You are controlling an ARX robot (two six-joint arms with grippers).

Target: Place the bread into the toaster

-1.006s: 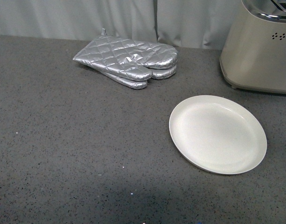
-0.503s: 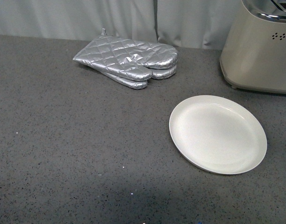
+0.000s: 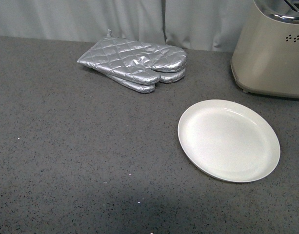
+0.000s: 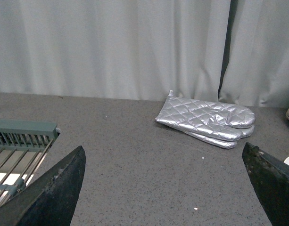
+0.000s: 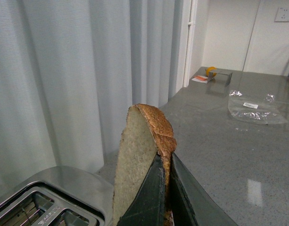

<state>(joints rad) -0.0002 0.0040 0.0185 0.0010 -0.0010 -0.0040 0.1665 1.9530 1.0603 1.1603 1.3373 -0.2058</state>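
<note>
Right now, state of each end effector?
Left end effector: open, empty.
Right end effector: shut on the light-brown wholemeal bread slice.

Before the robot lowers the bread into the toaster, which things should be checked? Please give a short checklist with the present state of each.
1. Right gripper is shut on the bread: ok.
2. Bread stands upright, edge down: ok.
3. A slot of the toaster is open and free: ok, as far as the right wrist view shows.
4. Bread is lined up over a slot: cannot tell.
5. Left gripper is open, holds nothing, away from the toaster: ok.
6. Plate and oven mitts are apart from the toaster: ok.
</note>
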